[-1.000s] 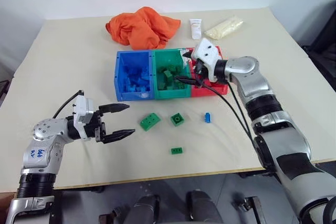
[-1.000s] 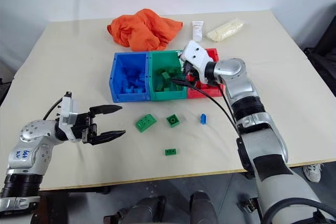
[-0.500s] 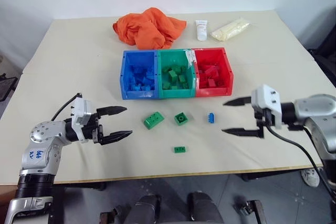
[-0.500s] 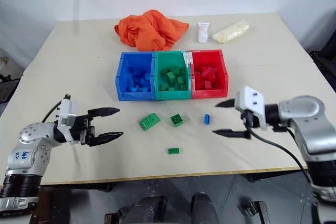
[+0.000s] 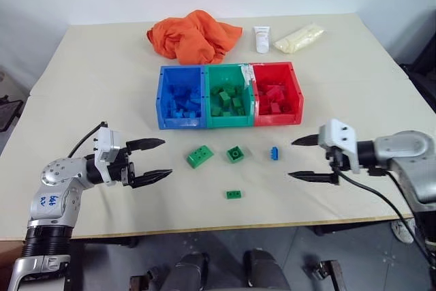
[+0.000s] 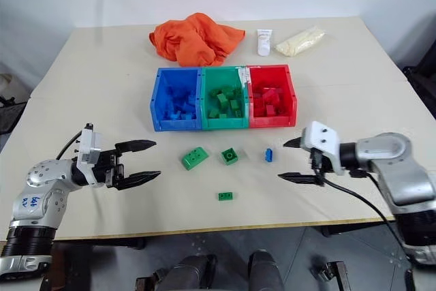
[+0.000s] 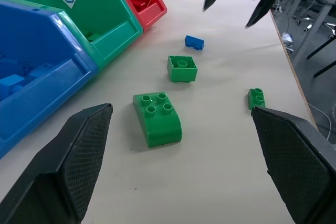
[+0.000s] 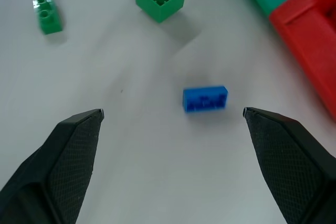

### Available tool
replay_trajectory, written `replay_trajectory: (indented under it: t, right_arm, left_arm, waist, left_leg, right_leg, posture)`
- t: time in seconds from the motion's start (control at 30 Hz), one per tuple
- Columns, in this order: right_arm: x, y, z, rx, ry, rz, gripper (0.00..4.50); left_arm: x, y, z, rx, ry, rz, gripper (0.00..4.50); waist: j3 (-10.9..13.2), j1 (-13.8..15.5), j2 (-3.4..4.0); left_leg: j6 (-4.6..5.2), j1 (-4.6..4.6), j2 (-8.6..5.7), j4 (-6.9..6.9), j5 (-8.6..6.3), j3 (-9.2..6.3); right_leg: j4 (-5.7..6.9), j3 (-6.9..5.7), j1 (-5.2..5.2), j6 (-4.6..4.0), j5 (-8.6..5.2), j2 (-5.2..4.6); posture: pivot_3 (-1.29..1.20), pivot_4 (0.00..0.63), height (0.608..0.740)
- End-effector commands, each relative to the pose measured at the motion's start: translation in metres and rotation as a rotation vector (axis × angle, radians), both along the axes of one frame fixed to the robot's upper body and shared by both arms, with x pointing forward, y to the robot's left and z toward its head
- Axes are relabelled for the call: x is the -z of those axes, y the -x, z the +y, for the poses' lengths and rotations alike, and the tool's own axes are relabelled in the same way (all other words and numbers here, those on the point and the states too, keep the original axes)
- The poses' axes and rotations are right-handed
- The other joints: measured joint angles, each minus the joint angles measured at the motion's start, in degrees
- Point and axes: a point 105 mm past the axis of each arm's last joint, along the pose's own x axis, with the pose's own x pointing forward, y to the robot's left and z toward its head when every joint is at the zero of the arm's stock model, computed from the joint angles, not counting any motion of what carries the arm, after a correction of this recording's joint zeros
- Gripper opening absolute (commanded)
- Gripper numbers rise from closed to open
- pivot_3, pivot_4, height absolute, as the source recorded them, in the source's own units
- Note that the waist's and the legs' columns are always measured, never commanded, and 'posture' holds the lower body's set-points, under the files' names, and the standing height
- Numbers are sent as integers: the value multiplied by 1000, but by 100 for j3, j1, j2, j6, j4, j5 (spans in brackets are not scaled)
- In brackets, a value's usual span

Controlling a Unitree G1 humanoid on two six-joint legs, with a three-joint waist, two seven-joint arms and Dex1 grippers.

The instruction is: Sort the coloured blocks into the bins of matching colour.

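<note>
Head view: we find three green blocks (image 5: 234, 154) and a blue block (image 5: 274, 152) on the table, just before the bins (image 5: 229, 95). Both the left gripper (image 5: 154, 161) and right gripper (image 5: 304, 159) stand wide open — empty.

Right wrist view: the blue block (image 8: 205, 99) lies between its fingers (image 8: 73, 145), untouched.

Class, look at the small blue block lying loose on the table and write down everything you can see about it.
The blue block is a tiny rectangular brick of glossy plastic, the smallest loose piece and the one blue one. It lies on the pale table in front of the red bin, to the right of the square green block, apart from both. Nothing touches it; the open right gripper hangs near it, fingers pointing its way.
</note>
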Motion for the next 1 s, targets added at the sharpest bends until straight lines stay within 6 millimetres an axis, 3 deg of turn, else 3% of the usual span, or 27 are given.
replay_trajectory:
  t: [0.03, 0.13, 0.33, 0.43, 0.67, 0.7, 0.83, 1.0]
  right_arm:
    - [0, -11, 8, -10, 6, -29, 4461]
    - [11, -22, 20, -26, 10, -14, 4461]
    - [27, -38, 23, -5, 37, 10, 4461]
    - [35, -40, 17, 20, 38, 37, 3840]
    - [35, -39, 11, 34, -5, 40, 1631]
    - [34, -39, 11, 32, -13, 35, 1439]
    - [10, -39, 26, 2, -78, -33, 1443]
    - [-42, -50, 82, -83, -236, -171, 1443]
  left_arm:
    - [-7, 4, -5, 17, -2, -40, 4500]
    - [-8, 7, -6, 16, 1, -43, 4500]
    - [-8, 12, -6, 9, 2, -46, 4500]
    - [-8, 14, -6, 1, 4, -48, 4500]
    - [-7, 17, -6, -7, 7, -45, 4500]
    - [-7, 17, -6, -7, 8, -45, 4500]
    - [-7, 15, -8, -4, 12, -47, 4500]
    - [-7, 11, -10, 3, 16, -50, 4500]
  waist:
    - [0, 20, 0]
    - [0, -4, 0]
    - [0, -15, 0]
    - [-1, -14, -1]
    - [-1, -1, -2]
    - [-1, 1, -2]
    - [-1, -2, -1]
    - [-1, -95, 0]
  left_leg:
    - [0, -1, -1, 2, 0, -2]
    - [1, -1, -2, 3, -1, -2]
    - [1, 0, -1, 0, 0, -2]
    - [0, 0, 0, 3, 0, -3]
    - [0, 5, 0, 7, 0, -3]
    - [1, 5, -1, 8, 0, -4]
    - [1, 4, -2, 7, -1, -4]
    - [-4, 4, 6, -6, 1, 5]
  right_leg:
    - [1, -1, 0, 0, 0, 0]
    - [-1, -1, 1, 0, 0, -1]
    - [4, -1, -4, 0, 0, 0]
    - [4, -3, -1, 0, 0, 1]
    - [4, -2, 5, 0, 0, 1]
    - [4, -2, 6, 0, 0, 1]
    - [4, -2, 5, 0, 0, 0]
    - [4, 0, -8, 0, 0, 7]
  posture:
    - [0, 150, 740]
    - [0, 150, 740]
    - [0, 150, 740]
    - [0, 150, 740]
    - [0, 150, 740]
    - [0, 150, 740]
    - [0, 150, 740]
    - [0, 150, 740]
